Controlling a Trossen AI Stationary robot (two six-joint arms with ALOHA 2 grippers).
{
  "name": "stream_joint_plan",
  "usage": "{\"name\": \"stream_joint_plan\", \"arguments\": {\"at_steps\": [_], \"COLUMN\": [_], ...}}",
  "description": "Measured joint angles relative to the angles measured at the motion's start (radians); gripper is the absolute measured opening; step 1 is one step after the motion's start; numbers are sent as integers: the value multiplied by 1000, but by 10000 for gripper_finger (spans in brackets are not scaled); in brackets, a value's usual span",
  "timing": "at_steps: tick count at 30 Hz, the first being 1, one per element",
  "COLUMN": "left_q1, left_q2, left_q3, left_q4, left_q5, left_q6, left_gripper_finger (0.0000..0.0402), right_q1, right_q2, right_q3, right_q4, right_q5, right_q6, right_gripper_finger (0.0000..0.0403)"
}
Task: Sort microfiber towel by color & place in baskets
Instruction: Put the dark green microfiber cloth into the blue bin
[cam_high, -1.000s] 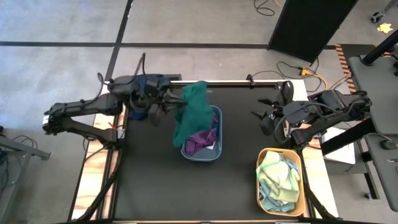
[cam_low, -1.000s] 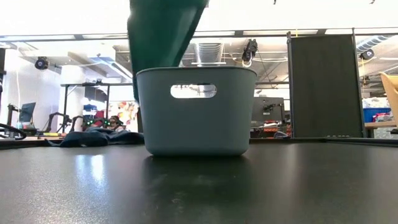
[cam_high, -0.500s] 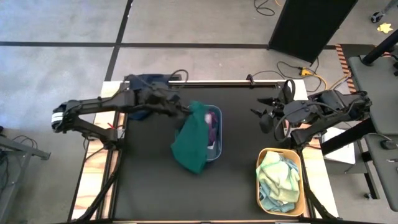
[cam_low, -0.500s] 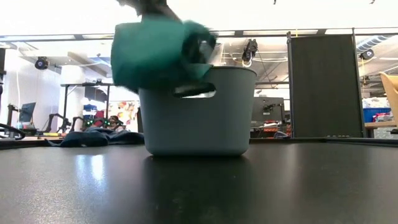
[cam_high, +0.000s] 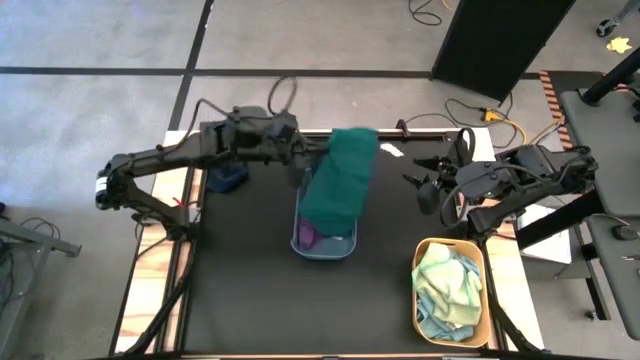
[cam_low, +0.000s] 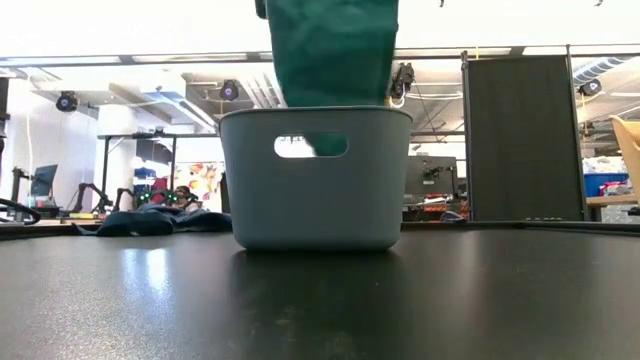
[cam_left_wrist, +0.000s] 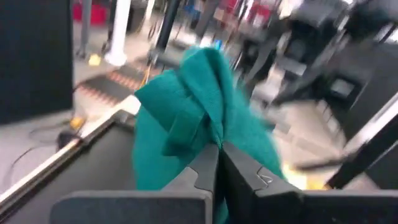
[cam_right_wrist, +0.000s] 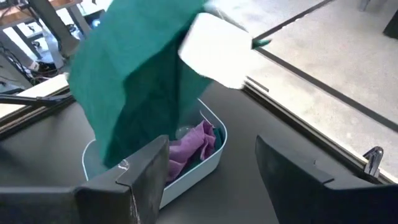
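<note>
My left gripper (cam_high: 303, 160) (cam_left_wrist: 219, 158) is shut on a dark green towel (cam_high: 340, 180) (cam_low: 330, 50) above the grey-blue basket (cam_high: 300, 243) (cam_low: 315, 190). A purple towel (cam_right_wrist: 193, 146) lies in that basket. A navy towel (cam_high: 226, 180) lies in a heap at the table's far left. The yellow-orange basket (cam_high: 418, 268) at the near right holds pale yellow-green and light blue towels (cam_high: 448, 292). My right gripper (cam_high: 418, 178) (cam_right_wrist: 211, 180) is open and waits right of the grey-blue basket. My left gripper pinches a bunched fold of the green towel (cam_left_wrist: 208, 134) between its two fingers, coming from the table's left. How many layers it has, I cannot tell. The towel hangs spread below and right of the fingers, and its lower end (cam_low: 325, 145) shows inside the basket through the handle slot.
The table's black surface (cam_high: 240, 290) stretches bare to the near left and between the two baskets. A rail (cam_high: 420, 132) runs along the far edge. A tall dark panel (cam_low: 520, 135) and room clutter stand beyond the table.
My left gripper moved toward the table's right, still shut on the green towel. The towel swung out toward the near left beside the basket, then back up and over to the far right. It now hangs spread over the basket, its lower end inside.
</note>
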Motion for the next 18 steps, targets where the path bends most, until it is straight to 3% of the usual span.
{"name": "stream_joint_plan", "arguments": {"at_steps": [5,7,10,14,18], "left_q1": [-19,-49,-97,-164,-161], "left_q2": [27,37,62,105,205], "left_q3": [77,63,0,-89,-132], "left_q4": [-327,-437,-541,-375,-207], "left_q5": [-17,-55,-21,44,58], "left_q6": [30,8,-65,-177,-330], "left_gripper_finger": [0,0,0,0,0], "right_q1": [1,1,1,1,1], "right_q2": [0,0,0,0,0], "right_q3": [0,-1,-2,-2,-2], "right_q4": [-1,-5,-4,-4,-2], "right_q5": [-4,-8,-10,-9,-6], "right_q6": [31,35,36,34,34], "right_gripper_finger": [227,225,225,230,235]}}
